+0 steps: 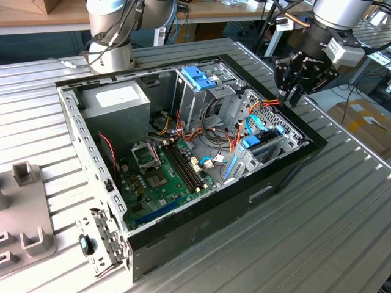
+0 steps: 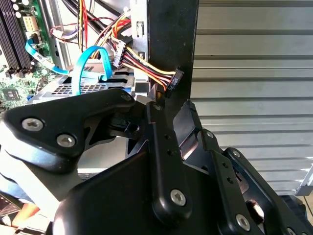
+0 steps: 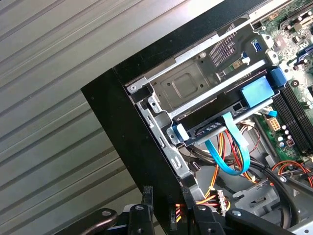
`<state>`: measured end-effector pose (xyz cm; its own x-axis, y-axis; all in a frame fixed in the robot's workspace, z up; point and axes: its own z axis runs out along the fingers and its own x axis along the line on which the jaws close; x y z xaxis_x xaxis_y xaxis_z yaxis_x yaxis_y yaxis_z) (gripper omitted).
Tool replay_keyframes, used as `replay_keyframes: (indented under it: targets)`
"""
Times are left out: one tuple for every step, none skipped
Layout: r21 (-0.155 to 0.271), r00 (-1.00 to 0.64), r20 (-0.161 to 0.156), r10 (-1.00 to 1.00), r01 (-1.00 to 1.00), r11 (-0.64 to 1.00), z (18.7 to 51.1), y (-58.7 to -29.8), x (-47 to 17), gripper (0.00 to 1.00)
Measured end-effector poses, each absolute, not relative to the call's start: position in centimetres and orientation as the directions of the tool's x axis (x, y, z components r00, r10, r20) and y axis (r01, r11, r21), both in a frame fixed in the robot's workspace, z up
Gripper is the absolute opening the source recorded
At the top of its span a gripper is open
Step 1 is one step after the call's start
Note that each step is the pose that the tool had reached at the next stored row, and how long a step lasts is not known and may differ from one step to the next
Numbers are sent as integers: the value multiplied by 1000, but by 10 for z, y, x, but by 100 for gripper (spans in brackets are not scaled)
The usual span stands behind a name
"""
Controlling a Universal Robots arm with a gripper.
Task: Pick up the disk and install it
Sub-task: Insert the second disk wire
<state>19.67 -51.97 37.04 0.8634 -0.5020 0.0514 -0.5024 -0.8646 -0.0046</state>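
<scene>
The disk (image 3: 215, 126) lies in the lower bay at the case's front corner. Its dark edge shows between the light blue carrier rail ends (image 3: 257, 91); in the exterior view that blue carrier (image 1: 254, 142) sits low at the exterior view's right. My gripper (image 1: 288, 96) hangs above the case's black side wall (image 1: 305, 131), apart from the disk. It is open and holds nothing. In both wrist views the fingertips (image 3: 146, 196) stand either side of that wall (image 2: 171, 58), with my gripper (image 2: 171, 110) above it.
A light blue ribbon cable (image 3: 230, 156) and red, yellow and orange wires (image 2: 146, 68) loop beside the bay. The tall drive cage with a blue bracket (image 1: 198, 76), the power supply (image 1: 116, 101) and the motherboard (image 1: 162, 177) fill the case. Ribbed metal table (image 1: 342, 201) lies around it.
</scene>
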Motion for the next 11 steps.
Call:
replay_keyframes:
  targets:
    - [-5,863,51,-502,-502,-865,370,-520,197,36]
    - [-5,863,51,-502,-502,-865,370,-520,197,36]
    - [-5,863,51,-502,-502,-865,370,-520,197,36]
    - [-5,863,51,-502,-502,-865,370,-519,197,36]
    - [-5,863,51,-502,-502,-865,370,-519,198,36]
    - [-5,863,51,-502,-502,-865,370,-518,198,36]
    - [-5,863,51,-502,-502,-865,370,-518,199,36]
    - [-5,863,51,-502,-502,-865,370,-517,199,36]
    - [-5,863,51,-502,-503,-865,370,-516,199,36]
    - [-5,863,51,-502,-502,-865,370,-515,199,36]
    - [-5,863,51,-502,-502,-865,370,-513,199,36]
